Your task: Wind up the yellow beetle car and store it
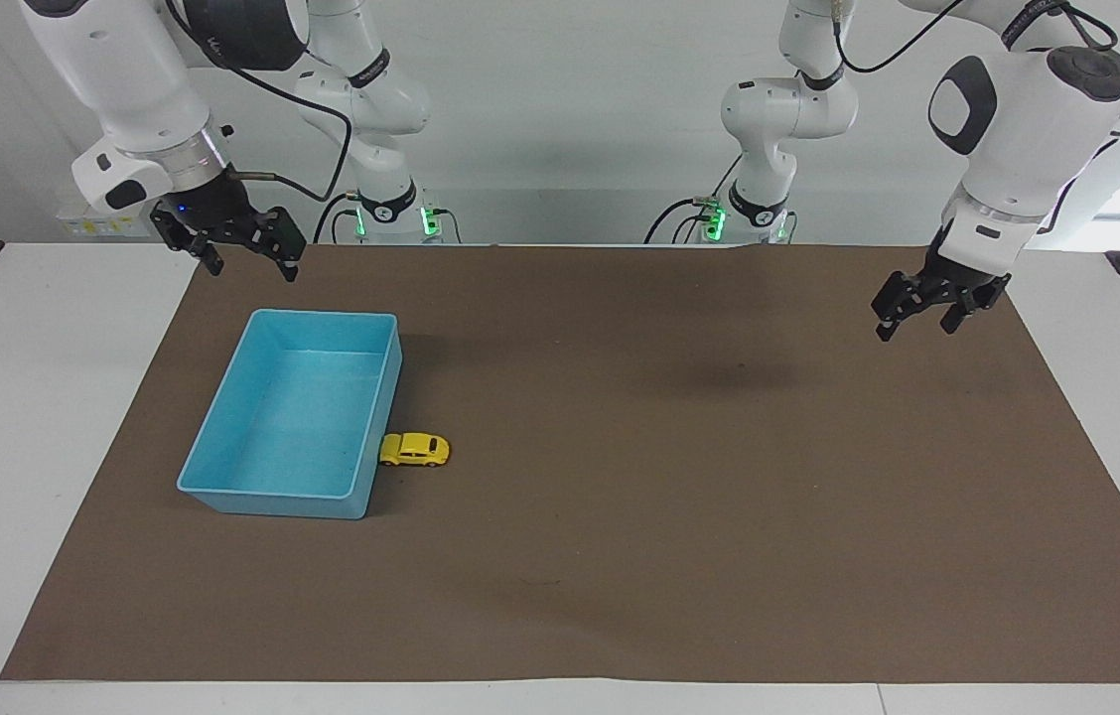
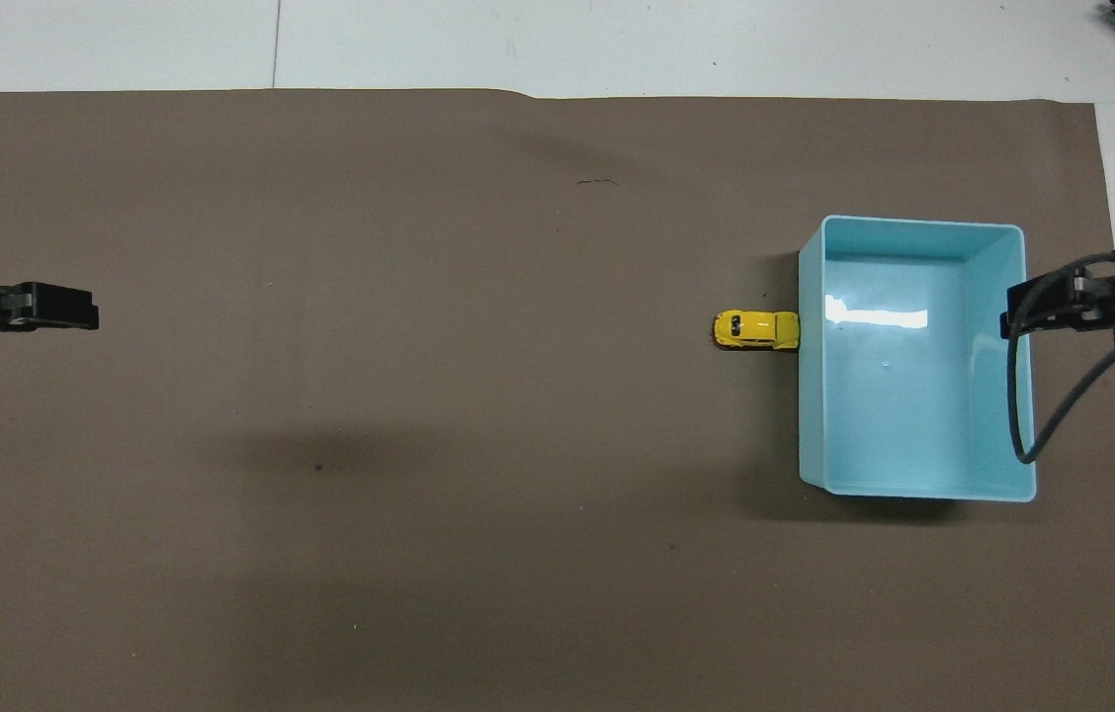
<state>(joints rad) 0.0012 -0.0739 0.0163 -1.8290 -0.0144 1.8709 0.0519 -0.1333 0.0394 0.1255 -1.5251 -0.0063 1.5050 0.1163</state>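
Item 1 — right gripper (image 1: pixel 242 256): raised over the brown mat (image 1: pixel 679 556) just past the bin's right-arm-side wall, toward the right arm's end of the surface. Jaws spread, holding nothing. Waiting.

Item 2 — left gripper (image 1: pixel 922 316): raised over the mat's edge at the left arm's end, well apart from the bin. Jaws spread, empty.

Item 3 — light blue bin (image 1: pixel 222 422): open-topped, rectangular, empty, standing flat on the mat.

Item 4 — yellow beetle car (image 1: pixel 414 450): on its wheels on the mat, one end touching the bin's long outer wall on the side toward the left arm, close to the corner of the bin farthest from the robots. Its length runs square to that wall. Not yet stored.

Handling note, as judgement: the step in hand is the approach to the car, and the right gripper sits closer to it. The body is small, rounded and glossy, so the jaws should probably close across its flanks, low on the body, coming straight down. The bin wall crowds one end; a pinch across the width keeps the fingers off that wall. For winding, the wheels likely need to be dragged back along the mat under light pressure, away from the bin, before lifting the car over the rim.
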